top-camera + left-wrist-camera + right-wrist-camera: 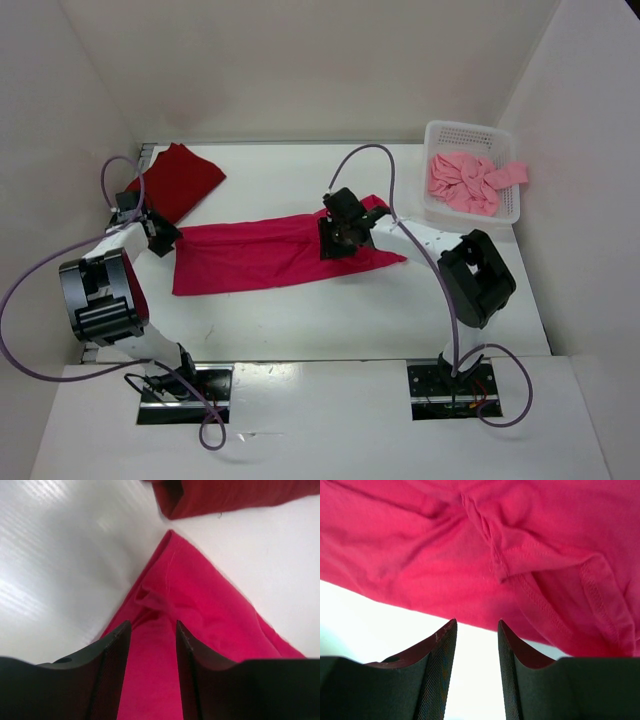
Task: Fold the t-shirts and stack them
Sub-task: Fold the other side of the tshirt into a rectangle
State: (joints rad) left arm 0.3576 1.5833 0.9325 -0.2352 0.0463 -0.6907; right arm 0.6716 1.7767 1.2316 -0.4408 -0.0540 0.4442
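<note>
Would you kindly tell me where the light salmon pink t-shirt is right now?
In the top view, the salmon pink t-shirt lies crumpled inside the white basket at the far right corner of the table.

Soft matt cloth of crimson shirt [250, 258] on smooth, faintly glossy table [300, 320]

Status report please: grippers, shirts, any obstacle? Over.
Both grippers open: left gripper at corner of bright crimson-pink cloth t-shirt, right gripper at its other end. Shirt flat on table, long strip. Nothing blocking.
</note>
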